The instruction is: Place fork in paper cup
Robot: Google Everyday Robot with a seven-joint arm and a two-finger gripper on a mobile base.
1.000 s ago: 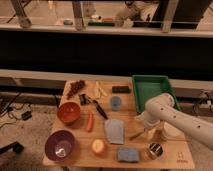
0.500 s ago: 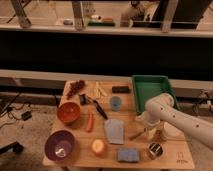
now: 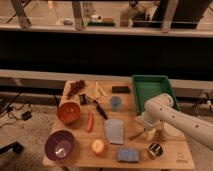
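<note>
- The gripper (image 3: 148,129) is low over the right part of the table (image 3: 176,156); how wide it is, I cannot tell.
- The fork (image 3: 135,135) lies flat between the grey-blue cloth (image 3: 114,131) and the paper cup (image 3: 159,134).

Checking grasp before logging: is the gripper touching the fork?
Cannot tell. In the camera view the gripper hangs under the white arm, right beside the fork; neither contact nor gap shows plainly.
</note>
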